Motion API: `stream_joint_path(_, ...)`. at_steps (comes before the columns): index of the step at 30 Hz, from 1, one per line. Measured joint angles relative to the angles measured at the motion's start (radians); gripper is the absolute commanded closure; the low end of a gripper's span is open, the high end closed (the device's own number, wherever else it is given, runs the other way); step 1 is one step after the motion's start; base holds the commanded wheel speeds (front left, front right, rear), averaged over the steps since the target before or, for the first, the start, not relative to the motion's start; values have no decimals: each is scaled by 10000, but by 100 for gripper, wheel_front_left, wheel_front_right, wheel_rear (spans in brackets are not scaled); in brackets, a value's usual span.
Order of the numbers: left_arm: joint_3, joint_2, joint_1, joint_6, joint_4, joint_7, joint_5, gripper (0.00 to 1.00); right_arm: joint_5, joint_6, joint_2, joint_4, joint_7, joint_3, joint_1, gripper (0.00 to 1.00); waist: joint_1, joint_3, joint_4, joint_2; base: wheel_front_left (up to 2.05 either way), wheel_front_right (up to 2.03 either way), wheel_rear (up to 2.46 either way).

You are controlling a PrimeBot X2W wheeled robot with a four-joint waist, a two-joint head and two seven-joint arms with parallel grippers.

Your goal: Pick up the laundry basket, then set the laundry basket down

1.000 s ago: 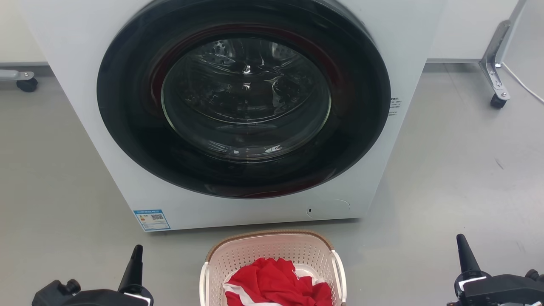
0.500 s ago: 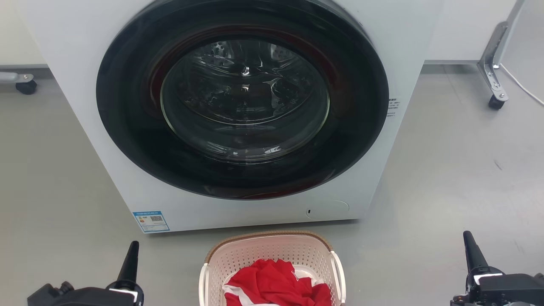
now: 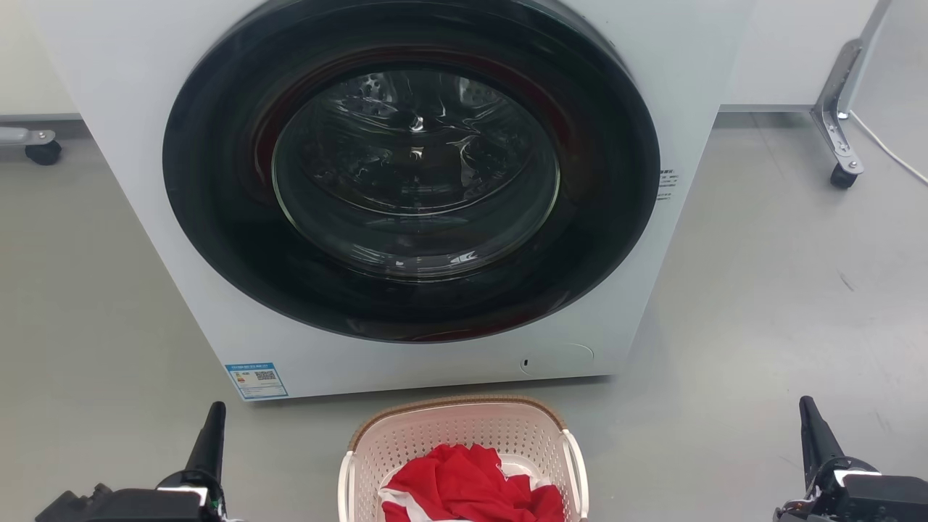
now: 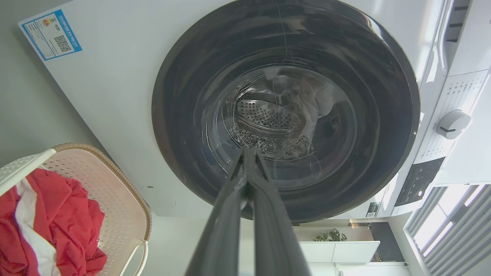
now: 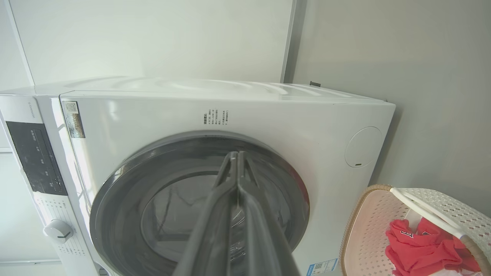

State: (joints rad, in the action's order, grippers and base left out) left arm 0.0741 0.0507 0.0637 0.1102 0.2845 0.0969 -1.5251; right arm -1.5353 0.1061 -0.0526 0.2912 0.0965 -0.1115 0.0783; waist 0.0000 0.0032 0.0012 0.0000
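Note:
The laundry basket point(image 3: 464, 428), cream-white and perforated with a brown woven-look rim and white side handles, stands on the floor at the bottom centre of the head view, holding red and white clothes point(image 3: 471, 489). It also appears as the basket point(image 4: 122, 199) at lower left of the left wrist view and the basket point(image 5: 368, 230) at lower right of the right wrist view. My left gripper point(image 3: 212, 424) is well left of the basket, fingers pressed together and empty. My right gripper point(image 3: 810, 420) is far to its right, also shut and empty. Neither touches the basket.
A white front-loading washing machine point(image 3: 145, 109) with a closed dark round door point(image 3: 413, 174) stands right behind the basket. Wheeled metal frame legs point(image 3: 837, 145) stand at the back right, a caster point(image 3: 43, 151) at the back left. Grey floor lies on both sides.
Both grippers have moved outward, the left further left, the right further right. The head view has shifted slightly. The basket has not moved.

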Motion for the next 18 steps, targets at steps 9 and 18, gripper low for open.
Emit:
stream_joint_path(9,169,-73,151,130,81,167,-744,100,-604,115,73,73,169,-215,139,100,0,-16,-12,0,0,0,0)
stream_joint_path(18,169,-75,151,130,84,167,-744,100,-604,115,79,73,169,-217,139,100,0,-16,-12,0,0,0,0)
